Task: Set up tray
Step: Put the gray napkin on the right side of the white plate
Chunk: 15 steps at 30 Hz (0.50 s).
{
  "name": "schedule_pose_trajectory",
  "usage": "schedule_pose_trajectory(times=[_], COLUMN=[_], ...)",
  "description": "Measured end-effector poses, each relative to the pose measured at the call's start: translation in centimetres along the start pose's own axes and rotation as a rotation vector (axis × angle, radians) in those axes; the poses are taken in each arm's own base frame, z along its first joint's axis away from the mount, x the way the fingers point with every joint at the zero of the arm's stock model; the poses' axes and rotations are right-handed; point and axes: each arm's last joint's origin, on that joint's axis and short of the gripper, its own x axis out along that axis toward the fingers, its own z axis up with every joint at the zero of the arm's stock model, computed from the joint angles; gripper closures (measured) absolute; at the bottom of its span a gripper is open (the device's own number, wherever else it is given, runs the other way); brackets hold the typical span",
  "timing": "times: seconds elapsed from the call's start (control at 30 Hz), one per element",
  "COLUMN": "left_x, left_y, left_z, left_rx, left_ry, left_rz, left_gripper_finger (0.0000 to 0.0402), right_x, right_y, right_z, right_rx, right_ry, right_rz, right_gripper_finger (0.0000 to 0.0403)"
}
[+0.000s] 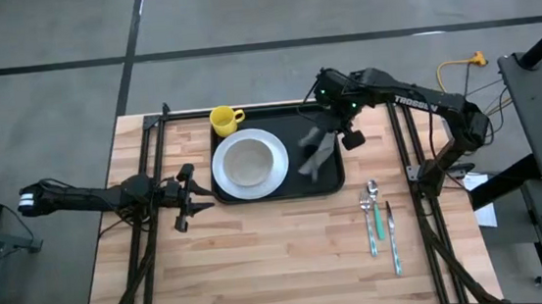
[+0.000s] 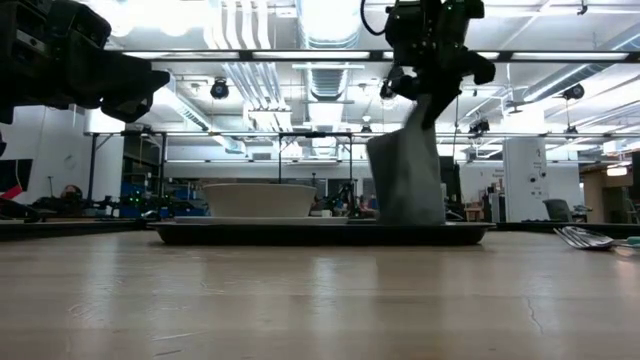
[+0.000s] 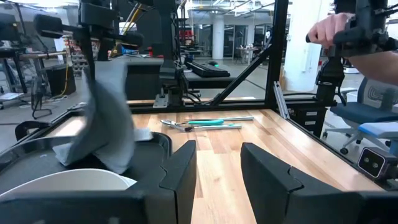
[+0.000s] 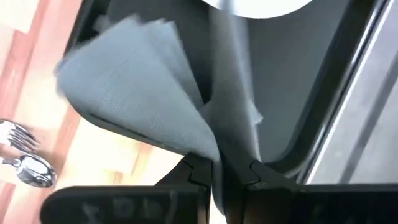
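Grey napkin (image 1: pixel 316 153) pinched by right gripper (image 1: pixel 332 127), dangling onto tray (image 1: pixel 331 181)

this is a robotics lab in a large industrial hall. the low view looks past the wooden table (image 2: pixel 320 300) to an open ceiling hung with ducts (image 2: pixel 330 20), pipes and strip lights (image 2: pixel 250 55), and to dark metal frames (image 2: pixel 250 150) standing on the floor behind. the left wrist view shows more black framing (image 3: pixel 273 56), a bench with equipment (image 3: pixel 205 65), an office chair (image 3: pixel 367 118) and a person's hand (image 3: pixel 326 28) on gear. from above, the floor is bare concrete (image 1: pixel 46 54), with a yellow cable (image 1: pixel 460 62) beside the table.
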Motion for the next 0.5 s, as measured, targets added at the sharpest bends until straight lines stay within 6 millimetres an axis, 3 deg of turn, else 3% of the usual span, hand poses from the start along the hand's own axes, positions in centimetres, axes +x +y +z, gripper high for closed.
schedule_pose_trajectory(times=[0.23, 0.5], left_x=[0.0, 0.0], left_y=[0.0, 0.0], left_z=[0.0, 0.0], left_rx=[0.000, 0.000], left_ry=[-0.001, 0.000], left_rz=[0.000, 0.000], left_gripper_finger=[0.0294, 0.0294], right_x=[1.3, 1.7], right_y=[0.5, 0.8], right_z=[-0.3, -0.5], right_rx=[0.013, 0.144], right_ry=[-0.028, -0.006], right_rz=[0.070, 0.099], right_gripper_finger=[0.0395, 0.0394])
